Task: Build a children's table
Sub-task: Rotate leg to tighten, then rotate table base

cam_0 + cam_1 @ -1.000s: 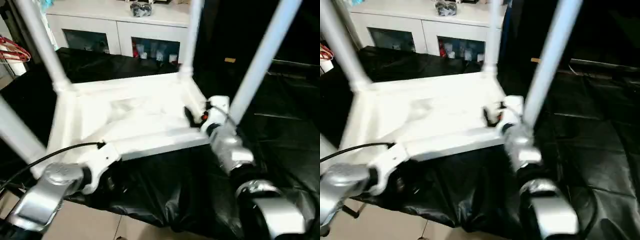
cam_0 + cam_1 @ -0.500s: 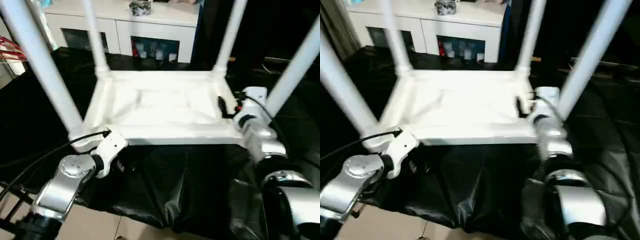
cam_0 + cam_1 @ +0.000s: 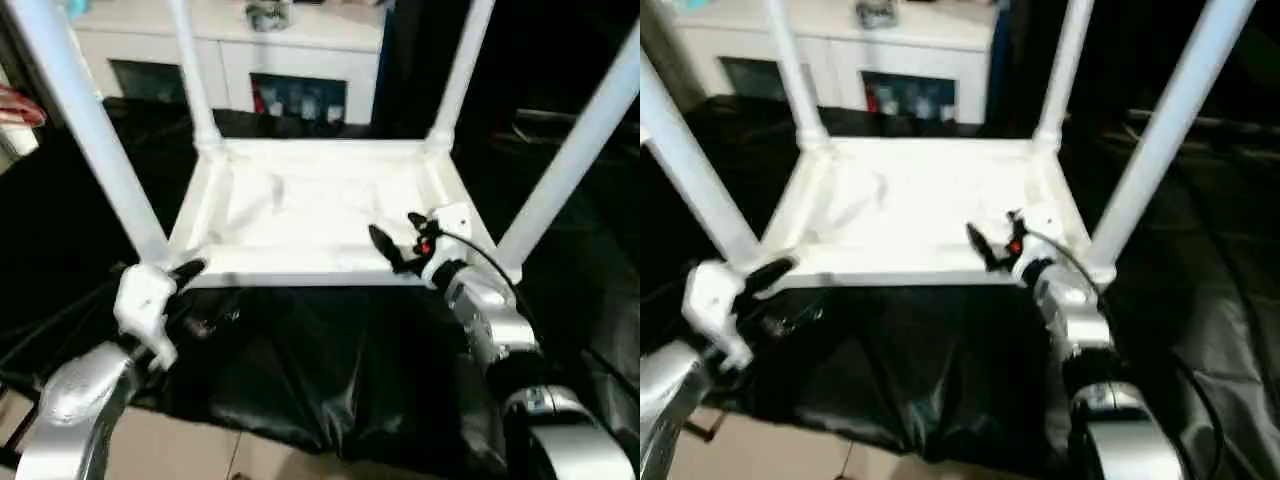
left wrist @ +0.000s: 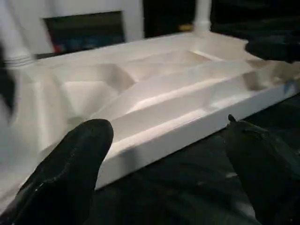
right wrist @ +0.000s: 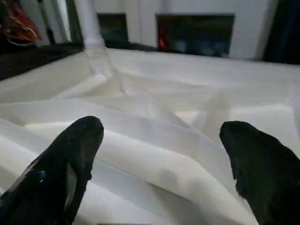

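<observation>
Swung square since a second ago, tabletop (image 3: 320,215) is seated with four legs (image 3: 90,130); both grippers (image 3: 185,270) (image 3: 392,250) spread empty, right at 4 o'clock; assembly probably finished.

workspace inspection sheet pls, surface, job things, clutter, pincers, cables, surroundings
surface: black sheet covering the work area, wrinkled
job's things: tabletop upside down, ribbed underside up; four legs standing in its corner sockets
clutter: nothing seen
pincers: left pincer open, at the tabletop's near edge; right pincer open, over the ribs; neither holds anything
cables: black cable on the right wrist
surroundings: white cabinet with glass doors behind
</observation>
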You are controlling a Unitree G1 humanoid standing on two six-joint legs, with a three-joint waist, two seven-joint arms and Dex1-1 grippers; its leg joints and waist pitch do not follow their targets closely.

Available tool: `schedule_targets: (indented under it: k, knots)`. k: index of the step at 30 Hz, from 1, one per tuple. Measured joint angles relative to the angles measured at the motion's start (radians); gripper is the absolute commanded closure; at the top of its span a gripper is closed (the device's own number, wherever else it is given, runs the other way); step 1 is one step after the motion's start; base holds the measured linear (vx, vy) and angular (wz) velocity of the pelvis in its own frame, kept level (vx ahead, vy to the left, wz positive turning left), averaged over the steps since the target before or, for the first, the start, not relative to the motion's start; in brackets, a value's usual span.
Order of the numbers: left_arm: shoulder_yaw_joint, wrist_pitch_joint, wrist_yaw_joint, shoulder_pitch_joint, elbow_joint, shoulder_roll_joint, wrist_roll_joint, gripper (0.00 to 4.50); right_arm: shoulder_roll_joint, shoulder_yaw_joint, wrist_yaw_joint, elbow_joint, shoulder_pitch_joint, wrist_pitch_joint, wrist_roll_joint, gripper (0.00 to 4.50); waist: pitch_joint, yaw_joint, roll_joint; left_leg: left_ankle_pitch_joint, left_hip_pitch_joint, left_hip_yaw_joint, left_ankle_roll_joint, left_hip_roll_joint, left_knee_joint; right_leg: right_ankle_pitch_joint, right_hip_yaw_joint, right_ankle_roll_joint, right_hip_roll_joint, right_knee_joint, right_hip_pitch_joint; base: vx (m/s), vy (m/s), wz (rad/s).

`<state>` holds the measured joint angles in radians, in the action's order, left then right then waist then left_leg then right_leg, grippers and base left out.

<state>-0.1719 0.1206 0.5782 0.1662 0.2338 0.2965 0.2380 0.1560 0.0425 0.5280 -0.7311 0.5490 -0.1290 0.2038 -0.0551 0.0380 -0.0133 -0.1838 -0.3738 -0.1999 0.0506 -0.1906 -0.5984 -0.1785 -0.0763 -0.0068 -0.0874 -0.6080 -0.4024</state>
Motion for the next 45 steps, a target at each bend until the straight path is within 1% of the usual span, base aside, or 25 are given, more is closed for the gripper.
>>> schedule_targets:
  k: [1,4,8,9,11,13,15,16,19,21,24,29,31,34,37,40,42,45]
  knots:
    - [-0.004,-0.018,-0.018,0.032,0.01,-0.017,-0.001,0.07,0.003,0.0,0.001,0.025,-0.023,0.002,0.001,0.0,0.0,0.0,0.001,0.0,0.0,0.0,0.0,0.0,0.0,-0.001,0.001,0.002,0.001,0.0,0.0,0.0,0.0,0.0]
    - [-0.028,-0.083,-0.12,0.098,0.031,-0.077,-0.043,0.07,0.024,-0.012,0.057,0.153,-0.125,0.024,0.025,0.0,0.001,0.001,0.005,0.0,0.001,0.0,0.0,0.0,0.0,-0.003,0.008,0.005,0.005,0.001,0.001,0.0,0.0,0.0]
    - [-0.063,-0.134,-0.204,0.095,0.02,-0.112,-0.068,0.07,0.054,-0.029,0.149,0.274,-0.2,0.1,0.064,0.0,0.001,-0.003,0.01,0.0,0.001,0.003,0.0,-0.001,0.001,-0.003,0.01,0.006,0.01,0.001,0.0,0.0,0.0,0.0]
    - [-0.068,-0.141,-0.216,0.085,0.007,-0.111,-0.071,0.07,0.063,-0.035,0.166,0.297,-0.21,0.119,0.069,0.0,0.001,-0.003,0.012,0.0,0.001,0.004,0.0,-0.001,0.001,-0.003,0.01,0.006,0.01,0.001,0.0,0.0,0.0,0.0]
    - [-0.081,-0.14,-0.245,0.035,-0.054,-0.102,-0.089,0.07,0.096,-0.06,0.199,0.362,-0.248,0.171,0.075,0.0,0.001,-0.003,0.016,0.0,0.002,0.005,0.0,-0.001,0.001,-0.003,0.009,0.006,0.011,0.001,0.0,0.0,0.0,0.0]
    - [-0.095,-0.135,-0.262,-0.017,-0.118,-0.072,-0.098,0.07,0.125,-0.09,0.203,0.415,-0.285,0.232,0.07,0.0,0.001,-0.002,0.02,0.0,0.002,0.007,0.0,-0.001,0.001,-0.004,0.009,0.006,0.012,0.001,0.0,0.0,0.0,0.0]
    - [-0.112,-0.121,-0.268,-0.069,-0.161,-0.049,-0.096,0.07,0.133,-0.094,0.196,0.434,-0.306,0.289,0.062,0.0,0.001,-0.004,0.022,0.0,0.002,0.007,0.0,-0.001,0.001,-0.004,0.009,0.006,0.012,0.003,0.001,0.0,0.0,0.0]
    - [-0.119,-0.115,-0.273,-0.096,-0.184,-0.035,-0.096,0.07,0.136,-0.093,0.19,0.444,-0.314,0.318,0.06,0.0,0.001,-0.005,0.022,0.0,0.002,0.008,0.0,-0.001,0.001,-0.004,0.009,0.006,0.012,0.007,0.001,0.0,0.0,0.0]
    - [-0.128,-0.105,-0.283,-0.175,-0.269,0.003,-0.101,0.07,0.145,-0.093,0.185,0.466,-0.321,0.38,0.06,0.0,0.001,-0.006,0.021,0.0,0.001,0.01,0.0,0.0,0.001,-0.003,0.008,0.006,0.012,0.014,0.002,0.0,0.0,0.0]
    - [-0.134,-0.105,-0.288,-0.209,-0.311,0.019,-0.106,0.07,0.152,-0.094,0.176,0.49,-0.328,0.41,0.061,0.0,0.001,-0.008,0.022,0.0,0.002,0.01,0.0,0.001,0.001,-0.003,0.009,0.006,0.012,0.017,0.002,0.0,0.0,0.0]
    - [-0.136,-0.104,-0.279,-0.268,-0.359,0.03,-0.095,0.07,0.159,-0.094,0.167,0.507,-0.337,0.455,0.063,0.0,0.002,-0.006,0.023,0.0,0.002,0.01,0.0,0.002,0.0,-0.003,0.01,0.005,0.012,0.017,0.002,0.0,0.0,0.0]
    - [-0.133,-0.082,-0.257,-0.406,-0.472,0.075,-0.086,0.07,0.16,-0.099,0.134,0.533,-0.345,0.528,0.061,0.0,0.002,0.001,0.023,0.0,0.002,0.009,0.0,0.002,0.001,0.006,0.01,0.002,0.012,0.012,0.001,0.0,0.0,0.0]
    - [-0.131,-0.08,-0.25,-0.447,-0.511,0.081,-0.084,0.07,0.16,-0.099,0.121,0.534,-0.344,0.555,0.06,0.0,0.003,0.001,0.021,0.0,0.003,0.009,0.0,0.001,0.002,0.006,0.01,0.002,0.012,0.011,0.001,0.0,0.0,0.0]
    - [-0.123,-0.076,-0.223,-0.484,-0.555,0.084,-0.074,0.07,0.158,-0.099,0.099,0.535,-0.341,0.588,0.058,0.0,0.003,0.0,0.021,0.0,0.002,0.009,0.0,0.001,0.003,0.01,0.01,-0.003,0.012,0.011,0.0,0.0,0.0,0.0]
    - [-0.114,-0.057,-0.133,-0.496,-0.563,0.087,-0.02,0.07,0.153,-0.099,0.075,0.533,-0.326,0.61,0.051,0.0,0.003,-0.002,0.021,-0.001,0.002,0.008,0.001,0.001,0.004,0.009,0.01,-0.003,0.012,0.012,-0.001,0.0,0.0,0.0]
    - [-0.105,-0.042,-0.069,-0.494,-0.56,0.098,0.011,0.07,0.148,-0.098,0.051,0.528,-0.301,0.611,0.034,0.0,0.003,0.001,0.021,-0.001,0.002,0.007,0.001,0.0,0.004,0.009,0.01,-0.003,0.012,0.012,-0.001,0.0,0.0,0.0]
    - [-0.103,-0.013,0.006,-0.469,-0.535,0.131,0.046,0.07,0.132,-0.096,0.027,0.489,-0.274,0.608,0.023,0.0,0.002,0.001,0.022,-0.001,0.002,0.007,0.002,0.0,0.004,0.01,0.01,-0.003,0.012,0.012,-0.001,0.0,0.0,0.0]
    - [-0.083,0.031,0.108,-0.424,-0.468,0.157,0.099,0.07,0.119,-0.091,-0.009,0.43,-0.236,0.603,0.015,0.0,0.002,0.001,0.023,-0.001,0.003,0.005,0.001,0.001,0.004,0.009,0.012,-0.003,0.011,0.012,-0.001,0.0,0.0,0.0]
